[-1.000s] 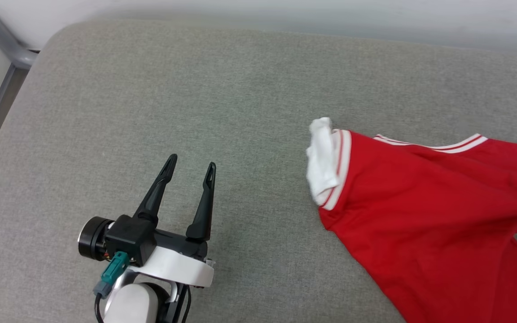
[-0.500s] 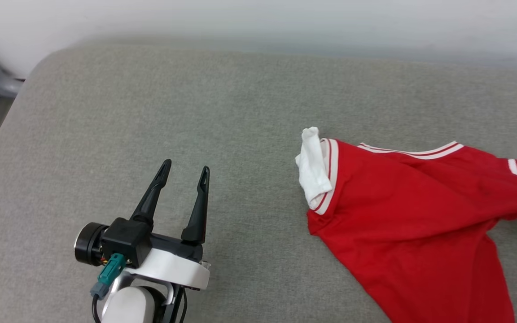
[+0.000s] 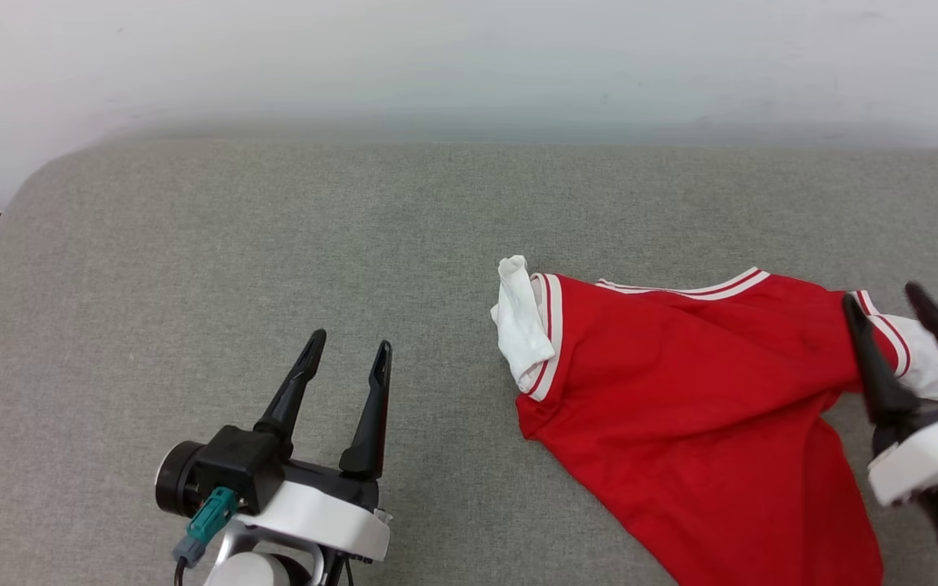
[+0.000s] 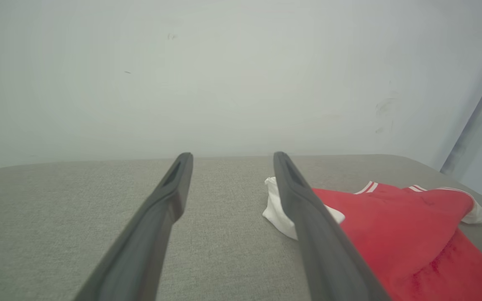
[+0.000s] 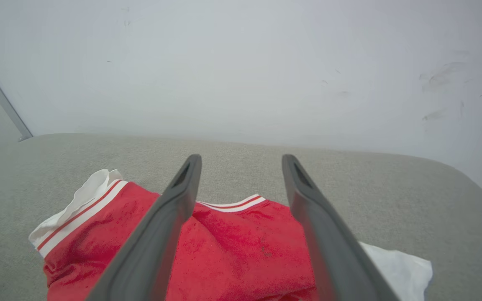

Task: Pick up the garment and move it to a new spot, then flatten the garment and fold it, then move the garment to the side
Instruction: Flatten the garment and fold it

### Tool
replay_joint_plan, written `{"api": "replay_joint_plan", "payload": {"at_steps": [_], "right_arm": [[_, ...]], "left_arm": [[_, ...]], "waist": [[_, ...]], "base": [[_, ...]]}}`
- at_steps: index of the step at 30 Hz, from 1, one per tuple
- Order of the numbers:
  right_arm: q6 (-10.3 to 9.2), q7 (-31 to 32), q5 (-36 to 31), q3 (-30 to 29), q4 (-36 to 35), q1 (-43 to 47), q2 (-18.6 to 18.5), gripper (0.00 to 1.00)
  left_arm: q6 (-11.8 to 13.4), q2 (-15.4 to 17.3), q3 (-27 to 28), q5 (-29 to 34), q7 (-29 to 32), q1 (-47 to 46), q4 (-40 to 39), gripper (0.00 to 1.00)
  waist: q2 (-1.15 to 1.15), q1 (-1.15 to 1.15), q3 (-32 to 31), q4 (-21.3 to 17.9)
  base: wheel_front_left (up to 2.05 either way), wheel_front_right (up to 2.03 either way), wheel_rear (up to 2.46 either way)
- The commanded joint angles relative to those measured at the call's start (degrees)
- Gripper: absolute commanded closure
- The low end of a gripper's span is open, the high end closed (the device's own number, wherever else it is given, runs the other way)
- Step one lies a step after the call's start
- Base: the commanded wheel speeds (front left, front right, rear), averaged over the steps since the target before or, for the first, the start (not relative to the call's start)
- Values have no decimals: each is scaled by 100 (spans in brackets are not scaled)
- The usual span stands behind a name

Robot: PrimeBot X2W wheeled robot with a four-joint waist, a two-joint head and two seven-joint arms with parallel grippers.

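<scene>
From the head: 1 red garment (image 3: 681, 382) lying rumpled on the right half of the grey fabric-covered tabletop (image 3: 192, 244), plain red side up. 2 white sleeves counted: left sleeve (image 3: 522, 325) bunched at one end, right sleeve (image 3: 925, 362) at the other. Red-and-white striped trim (image 3: 705, 289) along the far edge, pale wall (image 3: 436, 65) behind. Left gripper (image 3: 352, 342) at the lower left, well apart from the garment, 2 dark fingers spread and holding nothing, 1 teal connector (image 3: 210, 514) at its wrist. Right gripper (image 3: 880, 295) at the right edge, 2 fingers spread over the garment's right end, gripping nothing. From the left wrist: left gripper (image 4: 232, 155) with 2 fingers wide apart, bare tabletop between them, garment (image 4: 391, 225) off to the right beyond the right-hand finger. From the right wrist: right gripper (image 5: 242, 157) with 2 fingers wide apart above the garment (image 5: 232, 246), red cloth lying between and below them, not pinched, 1 white sleeve out to each side.
</scene>
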Motion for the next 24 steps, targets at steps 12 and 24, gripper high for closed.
{"api": "replay_joint_plan", "payload": {"at_steps": [12,24], "right_arm": [[-4,-707,-362,95,-170,615,568,0],[-4,-765,-513,92,-240,260,792,0]], "left_arm": [[-13,98,-239,141,-14,-184,260,0],[-9,947,-1536,-1500,3512,-3024,1252,0]], "waist": [[0,1,128,-375],[0,1,791,-1007]], "base": [[0,0,0],[0,0,0]]}}
